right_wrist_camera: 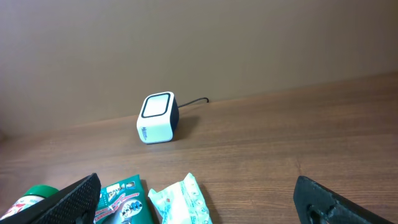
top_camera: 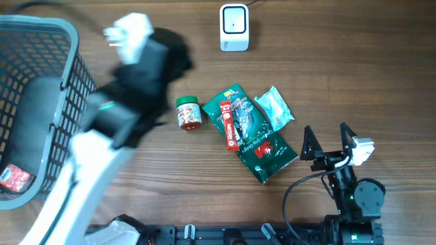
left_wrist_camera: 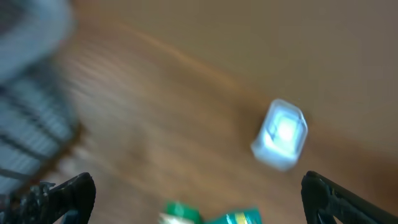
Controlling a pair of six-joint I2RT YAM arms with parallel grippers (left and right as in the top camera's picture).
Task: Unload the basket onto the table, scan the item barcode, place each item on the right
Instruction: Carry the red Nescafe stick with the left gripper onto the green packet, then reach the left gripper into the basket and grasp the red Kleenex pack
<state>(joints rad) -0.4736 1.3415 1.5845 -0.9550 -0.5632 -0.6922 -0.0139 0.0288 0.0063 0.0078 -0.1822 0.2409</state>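
Note:
The white barcode scanner (top_camera: 234,27) stands at the back centre of the table; it shows blurred in the left wrist view (left_wrist_camera: 281,134) and sharp in the right wrist view (right_wrist_camera: 157,117). Near the middle lie a green-lidded jar (top_camera: 189,111), a green pouch (top_camera: 255,133) with a red stick pack (top_camera: 229,126) on it, and a pale green packet (top_camera: 274,106). My left gripper (left_wrist_camera: 199,202) is open and empty, motion-blurred, above the table (top_camera: 174,58) left of the jar. My right gripper (top_camera: 327,133) is open and empty at the front right, facing the packet (right_wrist_camera: 180,200).
A grey plastic basket (top_camera: 41,102) fills the left edge, and a red-and-white packet (top_camera: 13,178) lies in its front corner. The scanner's cable runs off the back edge. Bare wood lies right of the scanner and around the right arm.

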